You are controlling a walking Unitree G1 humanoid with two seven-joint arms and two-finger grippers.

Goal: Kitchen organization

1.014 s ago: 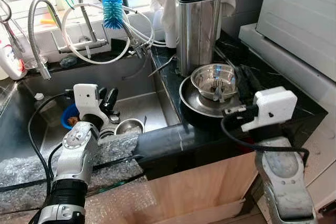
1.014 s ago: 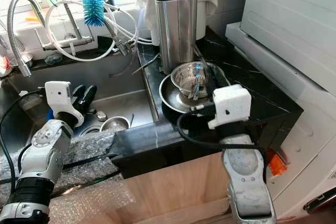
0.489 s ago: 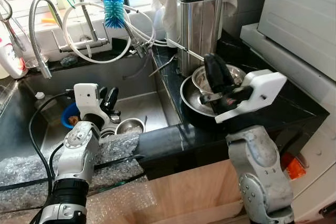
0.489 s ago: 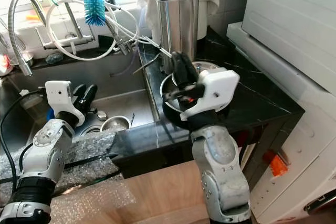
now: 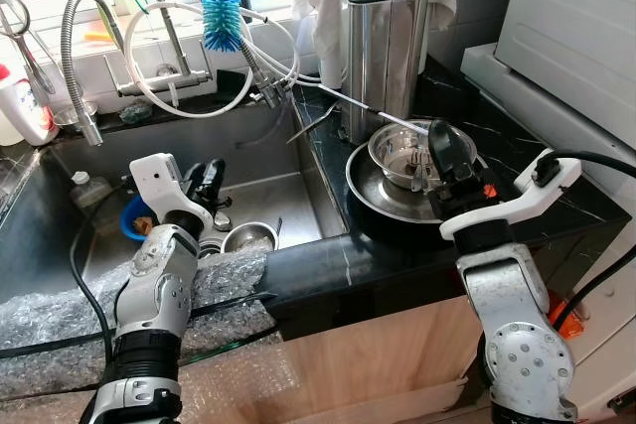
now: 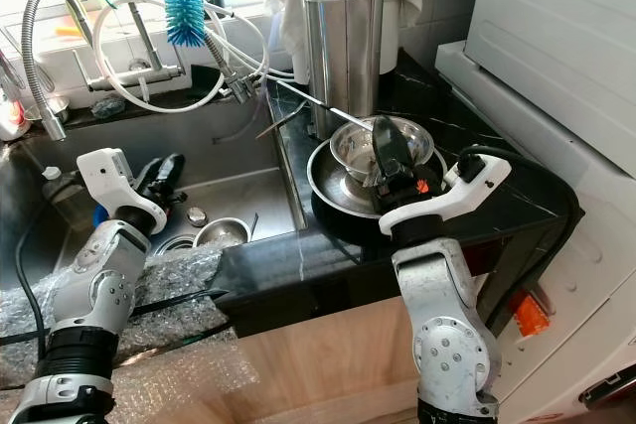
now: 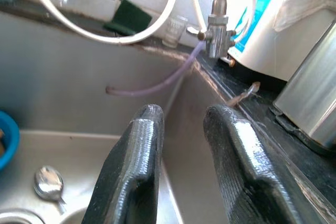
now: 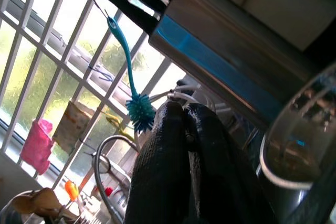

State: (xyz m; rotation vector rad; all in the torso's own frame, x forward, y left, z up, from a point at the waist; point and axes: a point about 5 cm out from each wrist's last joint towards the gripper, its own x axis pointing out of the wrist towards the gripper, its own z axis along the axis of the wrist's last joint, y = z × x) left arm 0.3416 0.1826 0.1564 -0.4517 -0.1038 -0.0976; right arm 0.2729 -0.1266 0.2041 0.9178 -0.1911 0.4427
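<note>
Steel bowl point(image 5: 405, 153), nested in a plate point(image 5: 370, 189) on the tabletop point(image 5: 556, 196), judged light, rigid, slippery: grip at rim; right gripper point(image 5: 444, 153) closed on a thin stick above it, left gripper point(image 7: 184, 145) open over sink point(image 5: 260, 196).

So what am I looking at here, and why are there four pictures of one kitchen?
It is a humanoid robot at a kitchen sink. Two pictures come from cameras in its head, looking down; the other two come from a camera on each wrist, looking along the black fingers. The left gripper hangs open over the sink, where a small metal cup and a spoon lie. The right gripper, fingers pressed together and holding a thin stick, is at a steel bowl stacked in a pan on the black counter. Behind stands a knife block.
</note>
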